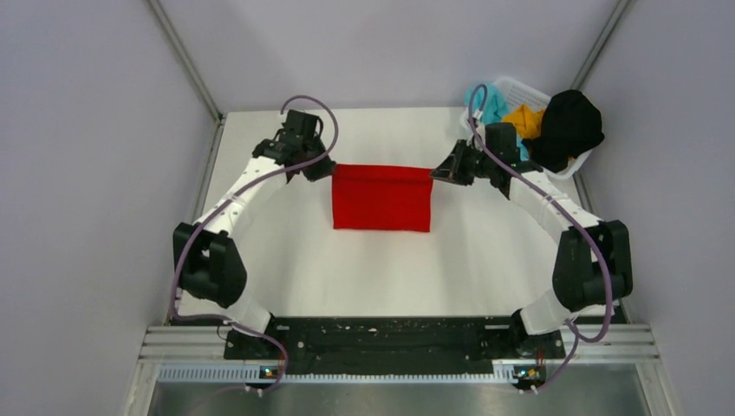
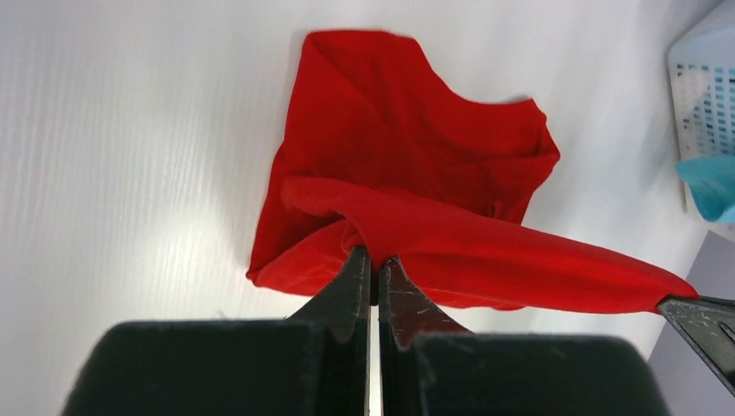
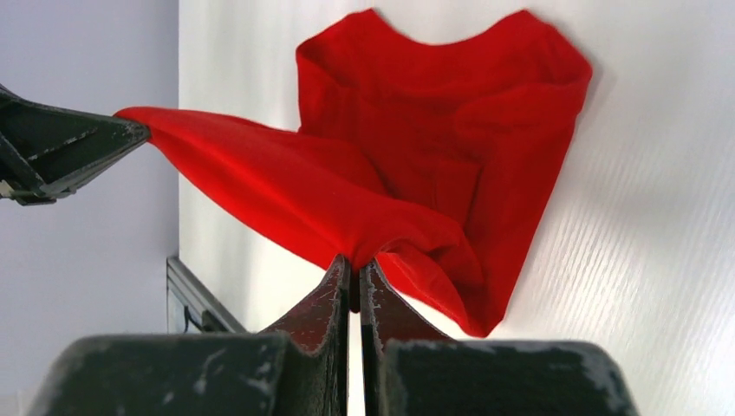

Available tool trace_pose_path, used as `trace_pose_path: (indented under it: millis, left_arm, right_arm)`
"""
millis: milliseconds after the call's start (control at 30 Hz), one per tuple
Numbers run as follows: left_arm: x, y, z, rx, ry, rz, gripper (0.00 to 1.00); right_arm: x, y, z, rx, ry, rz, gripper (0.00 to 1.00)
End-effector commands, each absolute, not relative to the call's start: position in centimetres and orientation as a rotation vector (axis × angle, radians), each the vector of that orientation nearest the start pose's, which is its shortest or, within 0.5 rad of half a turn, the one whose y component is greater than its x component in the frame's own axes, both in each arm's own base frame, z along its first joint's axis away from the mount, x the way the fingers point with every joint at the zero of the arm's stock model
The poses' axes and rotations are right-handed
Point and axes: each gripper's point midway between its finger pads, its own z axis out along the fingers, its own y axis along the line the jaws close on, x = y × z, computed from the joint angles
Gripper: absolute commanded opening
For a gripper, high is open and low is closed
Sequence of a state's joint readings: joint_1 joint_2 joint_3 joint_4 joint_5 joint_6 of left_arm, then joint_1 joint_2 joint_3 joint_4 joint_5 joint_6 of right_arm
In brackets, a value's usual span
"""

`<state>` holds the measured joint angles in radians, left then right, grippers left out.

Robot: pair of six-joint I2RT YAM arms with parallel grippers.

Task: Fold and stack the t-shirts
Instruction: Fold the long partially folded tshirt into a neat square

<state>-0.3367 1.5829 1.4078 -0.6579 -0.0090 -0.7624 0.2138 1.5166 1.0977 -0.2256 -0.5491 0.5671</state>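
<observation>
Tee [image 1: 382,198] in red held taut, L gripper [image 1: 330,171] pinching left corner, R gripper [image 1: 435,173] pinching right.

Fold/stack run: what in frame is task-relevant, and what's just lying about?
Job: red t-shirt, pinched by left gripper and right gripper; teal t-shirt, orange-yellow t-shirt, black t-shirt, heaped in the white mesh basket.
Lying about: the white mesh basket itself; table.

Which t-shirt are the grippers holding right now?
The red t-shirt, pinched at its far corners by the left gripper and right gripper. The teal t-shirt, orange t-shirt and black t-shirt are bunched in the basket.
</observation>
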Motion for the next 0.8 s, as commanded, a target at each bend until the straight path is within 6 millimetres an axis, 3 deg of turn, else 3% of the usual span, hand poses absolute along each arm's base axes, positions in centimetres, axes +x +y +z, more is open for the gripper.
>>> trace_pose_path:
  millis: [0, 400, 600, 667, 767]
  left_arm:
    - [42.3, -14.3, 19.4, -0.529, 2.357, -0.396, 0.00]
    - [48.3, -14.6, 14.3, -0.500, 2.477, -0.361, 0.00]
    - [50.2, -15.8, 11.7, -0.458, 2.542, -0.471, 0.00]
    - [50.8, -16.2, 11.2, -0.447, 2.561, -0.490, 0.14]
    - [51.4, -16.7, 11.5, -0.430, 2.573, -0.524, 0.67]
  right_arm:
    - [41.7, 18.1, 19.1, 0.148, 2.206, 0.932, 0.00]
    - [47.3, 17.0, 13.7, 0.258, 2.266, 0.829, 0.00]
    - [49.8, 16.4, 10.8, 0.314, 2.294, 0.795, 0.01]
    - [51.0, 16.4, 10.9, 0.320, 2.284, 0.783, 0.10]
    - [52.5, 16.8, 11.8, 0.291, 2.271, 0.796, 0.64]
